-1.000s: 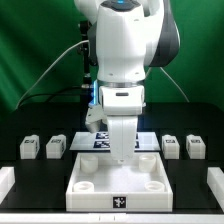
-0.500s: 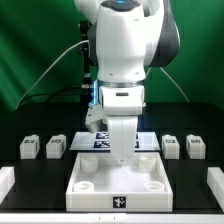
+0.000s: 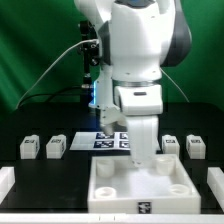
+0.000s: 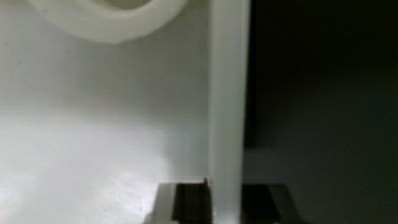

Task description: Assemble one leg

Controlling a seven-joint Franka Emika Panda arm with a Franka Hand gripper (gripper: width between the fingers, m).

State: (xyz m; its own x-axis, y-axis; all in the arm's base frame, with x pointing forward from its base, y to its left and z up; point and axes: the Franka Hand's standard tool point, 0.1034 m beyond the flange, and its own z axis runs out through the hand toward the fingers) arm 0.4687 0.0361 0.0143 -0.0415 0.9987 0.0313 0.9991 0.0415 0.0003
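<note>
Four legs, small white blocks with marker tags, stand in a row on the black table: two on the exterior view's left point(image 3: 28, 148) point(image 3: 56, 146) and two on its right point(image 3: 170, 145) point(image 3: 195, 147). My gripper point(image 3: 141, 163) is down at the far rim of the large white square tabletop point(image 3: 110, 200), away from all the legs. In the wrist view the gripper point(image 4: 226, 203) has its dark fingers point(image 4: 183, 204) on either side of the tabletop's thin white rim point(image 4: 226, 100), shut on it. A round socket point(image 4: 125, 15) shows inside the tabletop.
The marker board point(image 3: 100, 141) lies behind the tabletop, between the leg pairs. White rail pieces stand at the table's edges on the exterior view's left point(image 3: 5, 180) and right point(image 3: 215, 178). A green backdrop and cables are behind the arm.
The arm and the tabletop held in the gripper have shifted toward the exterior view's right. The four legs have not moved.
</note>
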